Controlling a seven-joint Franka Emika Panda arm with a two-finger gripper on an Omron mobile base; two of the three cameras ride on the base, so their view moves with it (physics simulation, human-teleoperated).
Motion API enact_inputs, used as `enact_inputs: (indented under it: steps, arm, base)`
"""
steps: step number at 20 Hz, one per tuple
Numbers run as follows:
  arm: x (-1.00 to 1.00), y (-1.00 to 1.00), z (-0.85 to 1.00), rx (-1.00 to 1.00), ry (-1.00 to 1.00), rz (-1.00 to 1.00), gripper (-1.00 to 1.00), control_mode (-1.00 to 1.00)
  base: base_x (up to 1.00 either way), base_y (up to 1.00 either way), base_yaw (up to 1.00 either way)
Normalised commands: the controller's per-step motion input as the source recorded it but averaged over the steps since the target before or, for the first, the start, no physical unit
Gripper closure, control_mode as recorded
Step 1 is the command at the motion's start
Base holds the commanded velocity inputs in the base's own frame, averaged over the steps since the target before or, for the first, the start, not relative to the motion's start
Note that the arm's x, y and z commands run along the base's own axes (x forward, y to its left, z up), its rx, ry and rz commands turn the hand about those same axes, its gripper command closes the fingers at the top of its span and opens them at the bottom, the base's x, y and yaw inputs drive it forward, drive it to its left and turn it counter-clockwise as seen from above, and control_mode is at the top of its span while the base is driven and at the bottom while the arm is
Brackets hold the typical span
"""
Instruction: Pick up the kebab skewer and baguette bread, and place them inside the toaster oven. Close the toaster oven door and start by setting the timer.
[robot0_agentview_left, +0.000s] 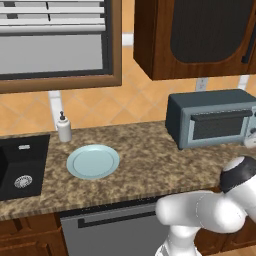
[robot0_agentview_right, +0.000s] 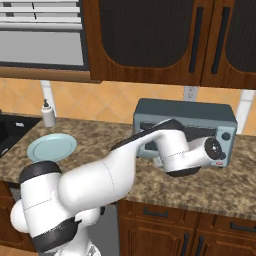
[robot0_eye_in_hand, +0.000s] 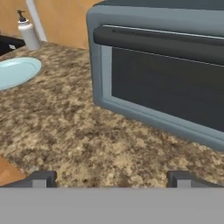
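The oven (robot0_eye_in_hand: 175, 65), door (robot0_eye_in_hand: 162, 87) shut, sits on the counter (robot0_eye_in_hand: 65, 131) at two o'clock from the wide-apart, empty fingers (robot0_eye_in_hand: 41, 178); its timer knob looks small, rigid and slick, best pinched across its rim.

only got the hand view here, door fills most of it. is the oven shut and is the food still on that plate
Observer: The toaster oven door is shut, flush with the toaster oven in the left base view.
Operator: and the plate
Observer: The plate is bare in the left base view; no skewer or loaf lies on it.
Operator: where are the controls
Observer: The right base view shows a control panel with a knob on the oven's right end, past the arm's wrist.
Operator: whats left of the plate
Observer: A black sink is set into the counter, with a soap dispenser behind the plate.
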Motion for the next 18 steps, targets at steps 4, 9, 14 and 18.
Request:
enact_inputs:
  steps: [4,9,14,18]
  arm:
    - [-0.03,-0.56,0.0,0.0,-0.06,-0.01,-1.0,-1.0]
    - [-0.02,-0.54,-0.05,0.0,-0.12,0.0,-1.0,-1.0]
    - [0.0,-0.38,-0.12,0.0,-0.23,0.0,-1.0,-1.0]
    - [0.03,-0.29,-0.1,0.0,-0.36,0.0,-1.0,-1.0]
  base:
    - [0.0,0.0,0.0]
    - [0.0,0.0,0.0]
    - [0.0,0.0,0.0]
    - [0.0,0.0,0.0]
